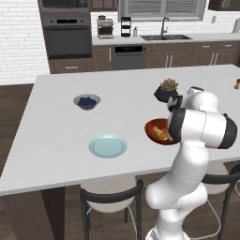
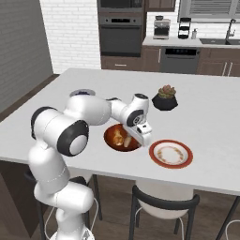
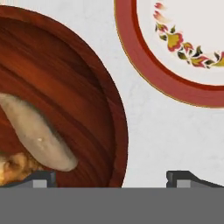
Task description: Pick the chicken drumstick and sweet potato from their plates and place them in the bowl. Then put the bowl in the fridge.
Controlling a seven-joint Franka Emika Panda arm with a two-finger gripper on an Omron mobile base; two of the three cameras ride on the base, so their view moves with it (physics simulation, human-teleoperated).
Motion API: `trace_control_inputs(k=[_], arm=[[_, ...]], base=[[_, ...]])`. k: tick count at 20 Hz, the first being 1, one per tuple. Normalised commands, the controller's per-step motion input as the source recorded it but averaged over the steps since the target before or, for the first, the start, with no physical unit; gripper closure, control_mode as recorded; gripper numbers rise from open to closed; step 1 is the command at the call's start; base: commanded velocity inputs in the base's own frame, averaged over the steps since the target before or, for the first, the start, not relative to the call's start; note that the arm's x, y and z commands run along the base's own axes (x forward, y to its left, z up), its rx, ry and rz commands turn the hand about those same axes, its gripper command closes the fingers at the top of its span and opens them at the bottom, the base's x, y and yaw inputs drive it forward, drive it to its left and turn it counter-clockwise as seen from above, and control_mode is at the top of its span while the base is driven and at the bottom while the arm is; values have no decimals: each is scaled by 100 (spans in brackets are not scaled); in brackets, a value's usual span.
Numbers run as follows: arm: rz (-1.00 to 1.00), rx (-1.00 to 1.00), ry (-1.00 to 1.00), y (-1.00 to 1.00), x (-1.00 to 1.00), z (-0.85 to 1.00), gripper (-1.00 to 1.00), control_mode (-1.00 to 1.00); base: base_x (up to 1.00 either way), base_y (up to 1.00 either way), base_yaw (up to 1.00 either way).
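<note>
The dark reddish-brown bowl (image 3: 87,87) sits near the island's front edge (image 2: 108,136) (image 1: 150,127). Inside it lie the pale tan sweet potato (image 3: 39,131) and the golden chicken drumstick (image 3: 11,168), touching each other (image 1: 161,134). My gripper (image 3: 114,179) (image 2: 143,139) hangs open just above the bowl's right rim. One fingertip is over the bowl and the other over bare counter, with nothing between them. The white plate with the red-brown rim (image 3: 144,65) (image 2: 171,165) lies empty beside the bowl. The light blue plate (image 1: 108,146) lies empty to the left. The fridge is out of view.
A small grey bowl of blueberries (image 1: 87,101) stands further back on the left. A black plant pot (image 2: 164,101) (image 1: 168,90) stands just behind the bowl. Dark stools (image 2: 161,201) are tucked under the island's front edge. Cabinets, an oven and a sink line the far wall.
</note>
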Motion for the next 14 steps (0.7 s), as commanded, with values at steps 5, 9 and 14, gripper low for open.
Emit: trace_control_inputs(k=[5,9,14], arm=[[-2,11,-4,-34,19,-29,-100,-100],[0,3,-6,-2,0,-21,-100,-100],[0,1,-10,2,0,-16,-100,-100]], base=[[0,0,0],[0,0,0],[0,0,0]])
